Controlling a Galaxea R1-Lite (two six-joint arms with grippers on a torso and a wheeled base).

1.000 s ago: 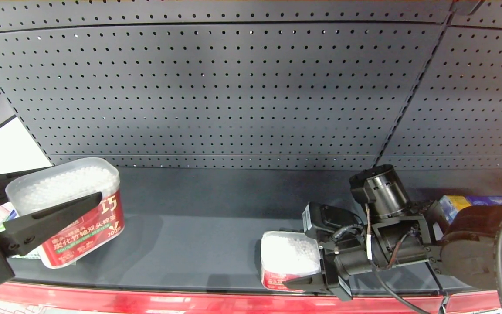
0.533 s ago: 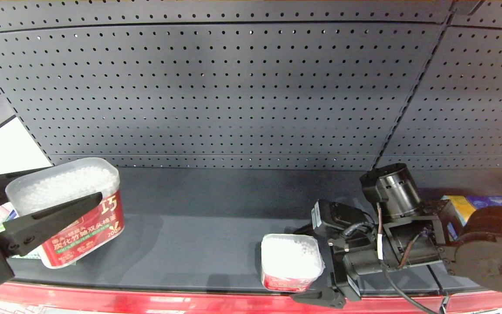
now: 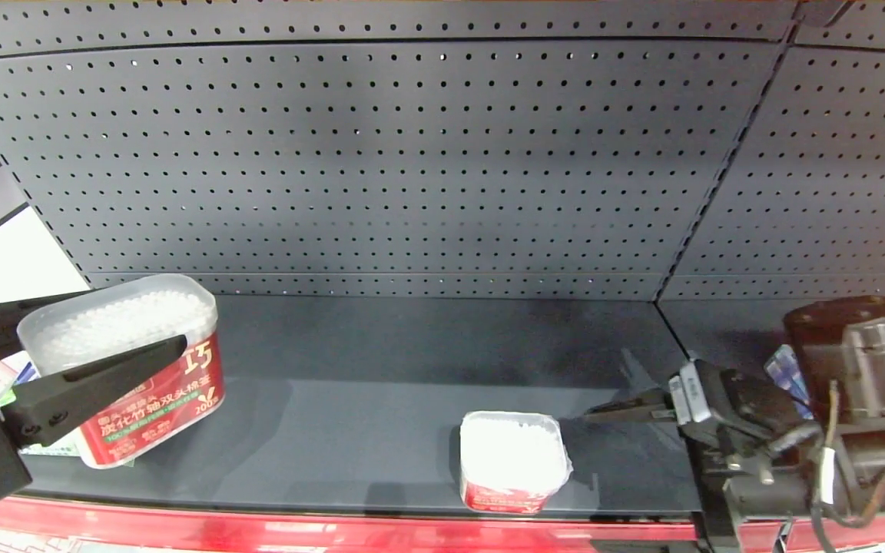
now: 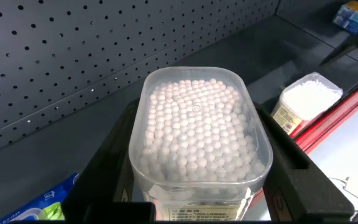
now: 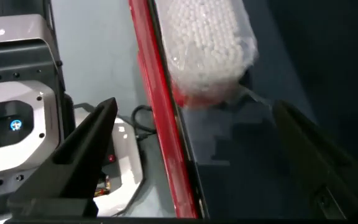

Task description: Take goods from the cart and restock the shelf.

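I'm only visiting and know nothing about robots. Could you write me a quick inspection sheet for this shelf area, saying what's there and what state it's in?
Surface: dark shelf board with red front edge, mostly bare.
Job's things: one cotton swab box upright near the front edge; second swab box at the shelf's left end.
Clutter: blue packet at the right.
Grippers: left gripper shut on the second swab box; right gripper open, apart from the standing box.
Cables: thin wires on the right wrist.
Surroundings: perforated back panel.
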